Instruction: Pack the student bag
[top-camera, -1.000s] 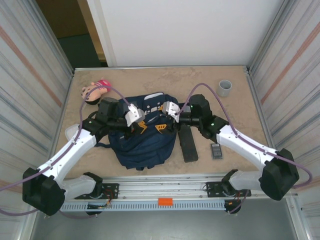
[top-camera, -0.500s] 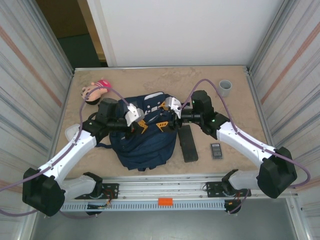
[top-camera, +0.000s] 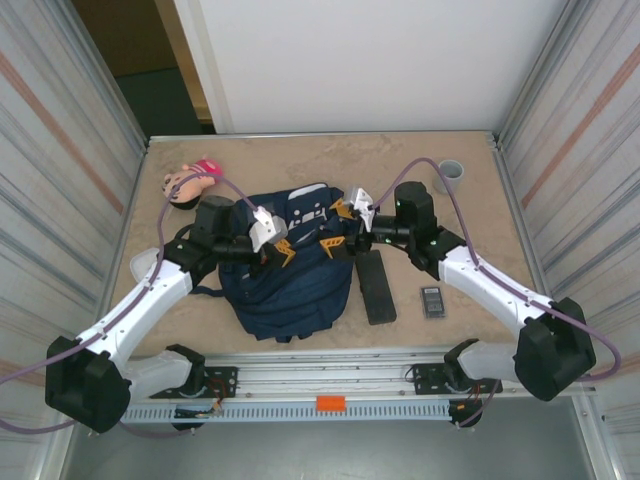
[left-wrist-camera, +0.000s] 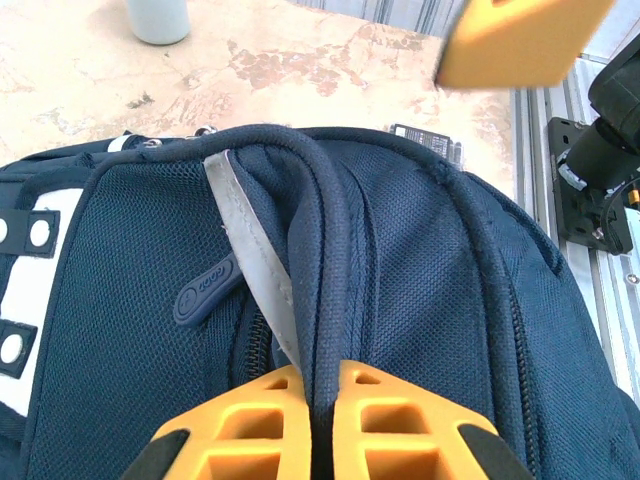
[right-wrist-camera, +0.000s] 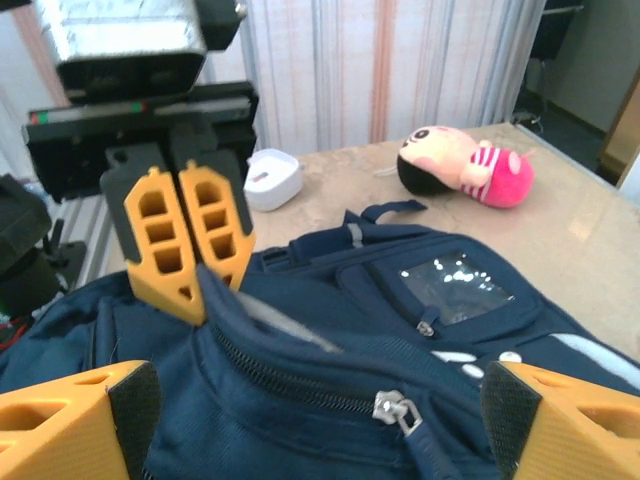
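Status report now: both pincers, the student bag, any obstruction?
Left pincer shut on student bag top edge. Right pincer open above zipper pull. Black case lies beside bag, not obstructing.

The student bag was laid flat around the middle of the table, a bit toward the near edge. A doll was parked behind it, off to the left. A cup was left way out in the far-right corner. A long flat case was set just beside the bag's right side, and a small handheld device was placed right of that. A little box was tucked left of the bag.
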